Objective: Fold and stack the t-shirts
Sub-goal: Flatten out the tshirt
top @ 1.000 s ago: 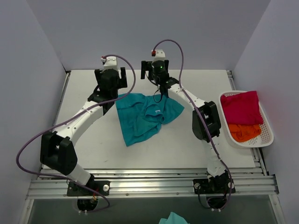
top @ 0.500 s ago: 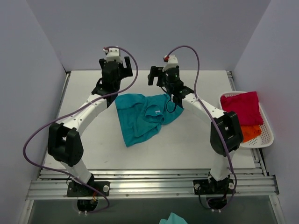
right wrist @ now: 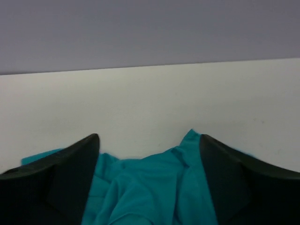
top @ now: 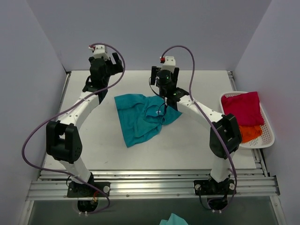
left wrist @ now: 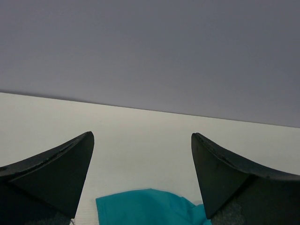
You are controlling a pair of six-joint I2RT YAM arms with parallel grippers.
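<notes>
At upper left, left claw (left wrist: 142, 135): fingers wide apart, nothing between them; over the bare tabletop (top: 197, 140), just past the far left corner of the cloth.
Centre, teal t-shirt (top: 140, 117): lies crumpled on the tabletop, one part bunched over another, small white neck label (top: 158, 112) facing up. Not spread flat, no clean fold visible.
Right of centre, right claw (right wrist: 149, 136): fingers apart and gripping nothing; over the far right edge of the teal t-shirt, cloth showing below it.
Far right, white basket (top: 269, 136): holds the crimson t-shirt (top: 243, 108) toward the top and the orange t-shirt (top: 246, 132) below it, both loosely heaped.
Progress (judged): early. No tee folded, no stack begun.
Remaining: flatten and fold the teal one, then fetch, fold and stack the other two.
</notes>
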